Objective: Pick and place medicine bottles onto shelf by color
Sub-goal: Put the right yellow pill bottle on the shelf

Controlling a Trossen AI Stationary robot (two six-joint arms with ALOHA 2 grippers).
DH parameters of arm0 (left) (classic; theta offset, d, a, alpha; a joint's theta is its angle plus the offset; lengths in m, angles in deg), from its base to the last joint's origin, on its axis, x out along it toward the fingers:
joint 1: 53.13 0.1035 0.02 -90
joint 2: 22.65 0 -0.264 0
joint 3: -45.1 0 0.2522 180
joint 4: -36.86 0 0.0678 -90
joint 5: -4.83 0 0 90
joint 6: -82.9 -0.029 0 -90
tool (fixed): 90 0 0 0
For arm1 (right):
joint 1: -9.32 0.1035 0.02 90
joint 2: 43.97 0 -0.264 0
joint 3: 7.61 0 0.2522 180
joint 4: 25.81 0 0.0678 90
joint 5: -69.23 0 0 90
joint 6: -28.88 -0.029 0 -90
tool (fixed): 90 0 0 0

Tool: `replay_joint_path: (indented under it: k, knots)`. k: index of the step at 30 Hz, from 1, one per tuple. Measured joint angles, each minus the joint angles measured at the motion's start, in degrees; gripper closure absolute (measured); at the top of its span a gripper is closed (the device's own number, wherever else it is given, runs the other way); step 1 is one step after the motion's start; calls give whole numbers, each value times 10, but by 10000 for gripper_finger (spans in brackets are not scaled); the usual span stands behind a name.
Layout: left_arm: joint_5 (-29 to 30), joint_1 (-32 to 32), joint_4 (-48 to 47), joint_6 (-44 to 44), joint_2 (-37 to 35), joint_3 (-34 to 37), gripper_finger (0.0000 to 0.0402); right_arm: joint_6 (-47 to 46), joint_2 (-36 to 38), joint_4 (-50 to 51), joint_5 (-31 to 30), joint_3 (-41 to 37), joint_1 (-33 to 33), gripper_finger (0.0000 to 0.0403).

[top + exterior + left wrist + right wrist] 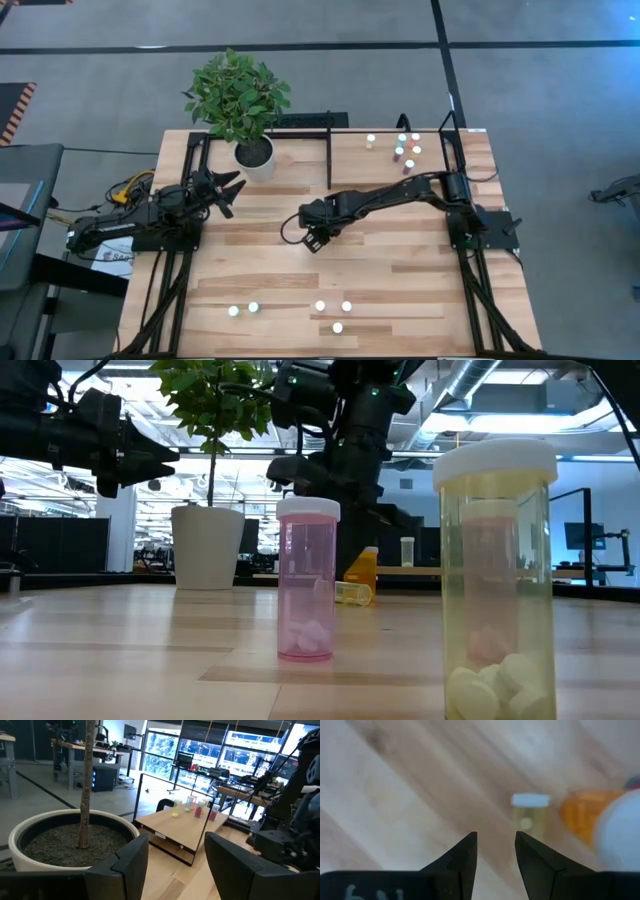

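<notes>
While the shelf (390,165) already carried several bottles, your right gripper (496,851), jaws narrowly apart and empty, hung over a yellowish bottle (530,812) lying mid-table. It looked light, rigid and slick, best pinched across its body. Your left gripper (175,860) waited, parted, by the plant pot (30,832).

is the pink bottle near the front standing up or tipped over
Upright. In the low view the pink bottle stands straight on the table with its cap on top and white pills resting at its bottom.
</notes>
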Motion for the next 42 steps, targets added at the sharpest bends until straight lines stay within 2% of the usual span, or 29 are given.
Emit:
replay_joint_path:
  k: [13, 26, 38, 42]
  knots:
    - [0, 0, 0, 0, 0, 0, 220, 42, 0, 16, -36, 0, -9, 245]
    - [0, 0, 0, 0, 0, 0, 220, 42, 0, 6, -68, 0, -9, 245]
    - [0, 0, 0, 0, 0, 0, 220, 43, 0, 5, -68, 0, -12, 245]
    - [0, 0, 0, 0, 0, 0, 220, 14, 0, 17, -81, 0, -7, 245]
